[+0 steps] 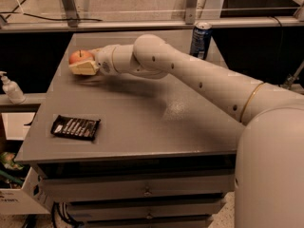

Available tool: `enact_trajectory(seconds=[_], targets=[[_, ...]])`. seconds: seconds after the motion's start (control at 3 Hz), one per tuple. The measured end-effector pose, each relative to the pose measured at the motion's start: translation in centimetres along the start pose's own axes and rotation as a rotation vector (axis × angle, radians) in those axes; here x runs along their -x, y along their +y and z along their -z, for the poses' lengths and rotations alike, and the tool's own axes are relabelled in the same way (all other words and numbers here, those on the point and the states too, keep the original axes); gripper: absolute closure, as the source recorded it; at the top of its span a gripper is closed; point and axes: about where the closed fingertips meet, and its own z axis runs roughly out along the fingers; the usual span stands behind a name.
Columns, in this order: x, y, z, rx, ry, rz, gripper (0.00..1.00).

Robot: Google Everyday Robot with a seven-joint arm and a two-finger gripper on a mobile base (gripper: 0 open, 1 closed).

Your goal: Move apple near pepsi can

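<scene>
The red-orange apple (80, 57) is at the far left of the grey table (142, 122), between the cream fingers (84, 69) of my gripper (79, 62). The gripper is shut on the apple and holds it on the tabletop, with a shadow beneath. My arm reaches across the table from the right. The dark blue pepsi can (201, 40) stands upright at the far right of the table, well apart from the apple.
A flat black snack wrapper (76, 127) lies near the table's front left. A soap dispenser bottle (10, 88) stands on a ledge left of the table. A metal rail runs behind the table. Drawers sit below the tabletop.
</scene>
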Motion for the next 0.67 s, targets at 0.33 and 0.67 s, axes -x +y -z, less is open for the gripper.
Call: enact_trajectory(seconds=[0.33,0.67], targets=[[-0.5,0.1,4.3,-0.071,-0.008,-0.022,1.00],[-2.7,0.8,9.7,-0.155,0.008,-0.070,1.00]])
